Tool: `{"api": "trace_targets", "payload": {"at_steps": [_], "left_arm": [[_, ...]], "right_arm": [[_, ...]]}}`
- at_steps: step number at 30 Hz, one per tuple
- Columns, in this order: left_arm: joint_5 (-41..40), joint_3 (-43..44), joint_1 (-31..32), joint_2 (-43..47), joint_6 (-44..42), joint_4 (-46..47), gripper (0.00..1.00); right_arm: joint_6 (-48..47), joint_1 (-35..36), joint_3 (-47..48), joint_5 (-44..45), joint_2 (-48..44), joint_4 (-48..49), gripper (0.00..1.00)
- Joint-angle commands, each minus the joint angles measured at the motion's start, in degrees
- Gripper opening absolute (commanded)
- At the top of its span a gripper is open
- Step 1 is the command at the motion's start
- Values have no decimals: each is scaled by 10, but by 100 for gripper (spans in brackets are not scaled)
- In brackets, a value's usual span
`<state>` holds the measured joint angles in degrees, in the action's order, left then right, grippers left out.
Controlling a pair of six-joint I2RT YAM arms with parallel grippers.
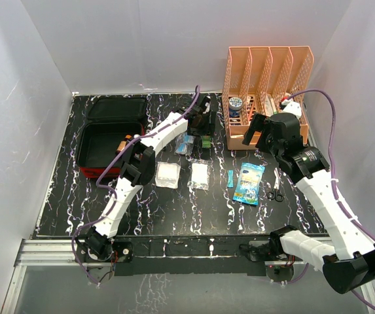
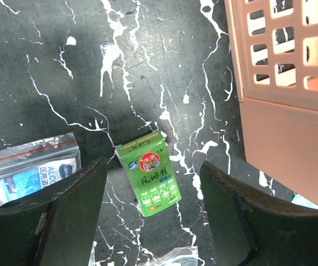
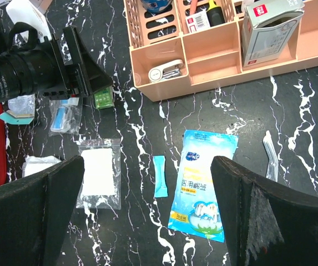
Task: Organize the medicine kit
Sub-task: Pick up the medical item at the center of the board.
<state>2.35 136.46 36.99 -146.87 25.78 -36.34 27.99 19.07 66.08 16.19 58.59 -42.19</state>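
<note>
Arms (image 1: 164, 134) outstretched, left end effector (image 2: 153, 166) spread seemingly astride green box, right end effector (image 3: 147, 160) spread

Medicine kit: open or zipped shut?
Open: the medicine kit lies unzipped, its lid flipped back flat, black lining exposed in both halves.

Medicine kit (image 1: 116, 108) lies left of file rack (image 1: 266, 65).

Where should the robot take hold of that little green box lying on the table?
Across its two long edges, from straight above: the green box lies flat, label up, with bare table beside both edges. The left gripper hangs open over it, one finger each side.
</note>
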Motion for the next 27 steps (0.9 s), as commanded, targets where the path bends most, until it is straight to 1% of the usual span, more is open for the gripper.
{"api": "trace_targets", "payload": {"at_steps": [1, 6, 10, 12, 15, 17, 19, 23, 27], "left_arm": [[-12, -11, 7, 13, -1, -22, 65], [-16, -41, 9, 21, -2, -36, 65], [-20, -37, 11, 14, -5, -35, 64], [-23, -29, 14, 11, -9, -36, 60], [-25, -27, 15, 10, -13, -37, 46], [-27, -30, 15, 10, -15, -41, 41], [-27, -37, 15, 13, -16, -42, 39], [-25, -45, 15, 19, -16, -41, 38], [-24, -27, 15, 23, -28, -45, 35]], "right_arm": [[-1, 2, 9, 16, -6, 13, 98], [-3, 2, 10, 18, -7, 13, 98], [-4, 2, 9, 19, -10, 12, 98], [-3, 2, 7, 20, -14, 11, 98], [0, 2, 3, 24, -22, 6, 98], [0, 2, 1, 26, -27, 5, 98], [0, 2, 1, 27, -29, 5, 98], [0, 2, 0, 25, -27, 8, 98], [0, 2, -1, 21, -24, 12, 98]]}}
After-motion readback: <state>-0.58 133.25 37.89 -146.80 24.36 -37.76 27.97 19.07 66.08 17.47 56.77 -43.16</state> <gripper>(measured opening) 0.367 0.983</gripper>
